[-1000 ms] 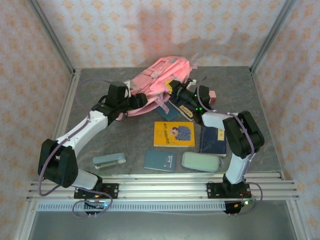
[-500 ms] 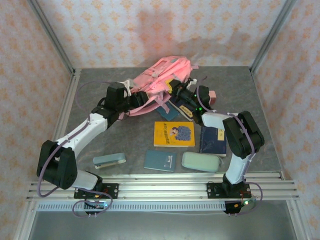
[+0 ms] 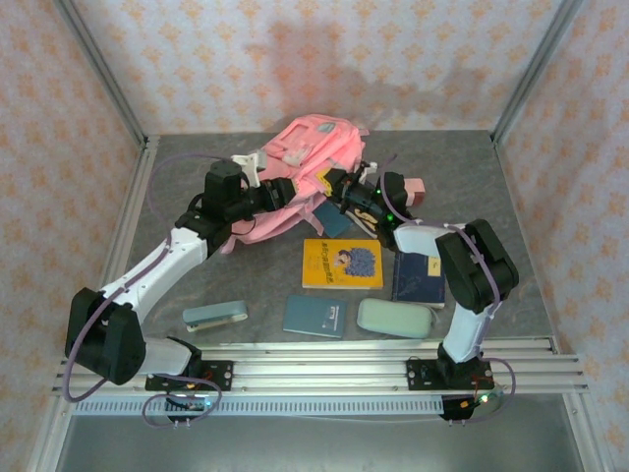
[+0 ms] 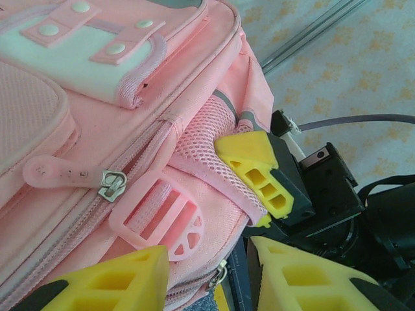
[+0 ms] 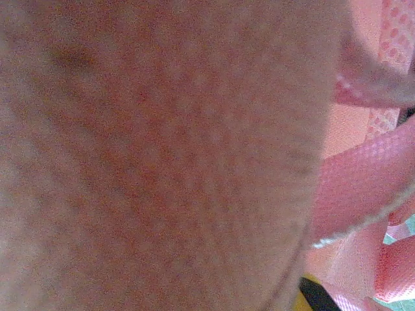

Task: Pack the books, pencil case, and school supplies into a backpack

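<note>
The pink backpack (image 3: 305, 157) lies at the back centre, tipped up on its side. My left gripper (image 3: 282, 192) is open at its near edge; in the left wrist view the yellow fingers (image 4: 110, 285) straddle a zipped seam (image 4: 194, 259) without clamping it. My right gripper (image 3: 334, 183) is shut on the backpack's mesh side pocket (image 4: 214, 123), and pink fabric (image 5: 162, 149) covers its camera. On the table lie the yellow book (image 3: 342, 264), a navy book (image 3: 418, 277), a teal notebook (image 3: 314, 317), the mint pencil case (image 3: 393, 318), the blue-grey stapler (image 3: 214, 316) and the pink sharpener (image 3: 416, 189).
Another dark book (image 3: 334, 222) lies partly under the right gripper, next to the backpack. A pink strap (image 5: 363, 188) hangs by the right wrist. Metal frame posts (image 3: 128, 118) and patterned walls close in the table; a rail (image 3: 314, 369) runs along the near edge.
The backpack has been tipped up and shifted to the left. Both grippers moved with it, the left gripper rising and the right gripper dipping slightly.
</note>
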Robot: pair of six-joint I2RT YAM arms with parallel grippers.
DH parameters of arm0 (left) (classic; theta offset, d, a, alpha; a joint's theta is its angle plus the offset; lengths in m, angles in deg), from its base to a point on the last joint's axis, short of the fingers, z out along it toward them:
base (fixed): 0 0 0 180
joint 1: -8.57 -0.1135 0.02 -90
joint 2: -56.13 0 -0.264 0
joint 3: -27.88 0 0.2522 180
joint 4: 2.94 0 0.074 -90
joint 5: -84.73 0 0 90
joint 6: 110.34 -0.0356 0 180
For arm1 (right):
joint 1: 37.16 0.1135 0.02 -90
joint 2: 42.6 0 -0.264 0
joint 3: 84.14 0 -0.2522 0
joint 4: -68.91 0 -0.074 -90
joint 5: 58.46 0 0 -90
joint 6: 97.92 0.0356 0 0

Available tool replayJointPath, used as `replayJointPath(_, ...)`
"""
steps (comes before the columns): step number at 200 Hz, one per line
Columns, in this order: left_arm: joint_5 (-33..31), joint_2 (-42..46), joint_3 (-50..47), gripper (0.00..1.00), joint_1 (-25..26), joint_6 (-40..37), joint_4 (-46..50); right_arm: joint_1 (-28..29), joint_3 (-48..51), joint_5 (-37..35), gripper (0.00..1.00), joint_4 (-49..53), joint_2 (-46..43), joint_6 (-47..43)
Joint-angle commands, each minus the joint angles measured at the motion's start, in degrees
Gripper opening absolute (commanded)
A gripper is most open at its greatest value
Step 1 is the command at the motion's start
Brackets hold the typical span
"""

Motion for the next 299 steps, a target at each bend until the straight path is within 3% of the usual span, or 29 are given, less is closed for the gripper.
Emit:
replayJointPath(1,-2.0,0.3,0.9,0.37,0.0,-3.0,5.6,0.0,-0.3,3.4,0.0,-3.2,-5.2,-3.0)
replayJointPath(51,-3.6,3.5,1.4,0.34,0.5,-9.6,16.6,-0.3,-1.5,4.0,0.0,15.3,-10.9,-16.7)
replayJointPath(163,-9.1,6.2,2.4,0.41,4.9,-13.4,32.1,-1.0,-2.2,4.2,0.0,15.7,-10.7,-16.3)
replayJointPath(189,-10.0,5.8,1.5,0.47,5.0,-13.1,31.7,-1.0,-2.2,4.2,0.0,15.3,-11.0,-16.0)
replayJointPath(260,-10.0,-0.7,3.6,0.47,6.5,-12.0,28.6,-0.9,-2.4,4.4,0.0,14.5,-11.2,-14.8)
replayJointPath(299,-15.2,-2.7,5.9,0.49,7.7,-11.2,28.4,-0.5,-2.1,4.3,0.0,12.6,-10.9,-13.2)
